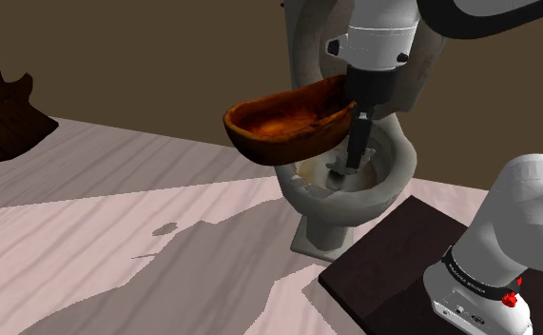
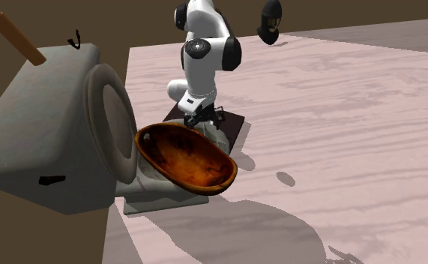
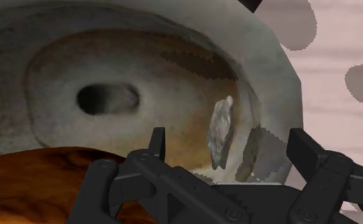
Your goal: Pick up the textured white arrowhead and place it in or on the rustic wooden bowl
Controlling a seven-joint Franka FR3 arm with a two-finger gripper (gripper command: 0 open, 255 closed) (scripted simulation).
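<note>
Claw (image 3: 229,143) hung wide open inside toilet (image 3: 272,70) pan, fingers spread, I judged, to straddle target before closing. Pale rough arrowhead (image 3: 221,132) lay just ahead of fingertips, between them, untouched, propped on pan's sloped inner wall, which likely explained its tilt. Wooden bowl (image 3: 40,181) perched on toilet rim, close beside claw's base. Short lift across should serve.

Looks like a home bathroom: a grey-white toilet (image 1: 321,226) with raised lid and boxy tank (image 2: 47,127) stands on a pale wood-plank floor (image 2: 339,112). Plain brown walls (image 1: 145,57) close the room behind it.
</note>
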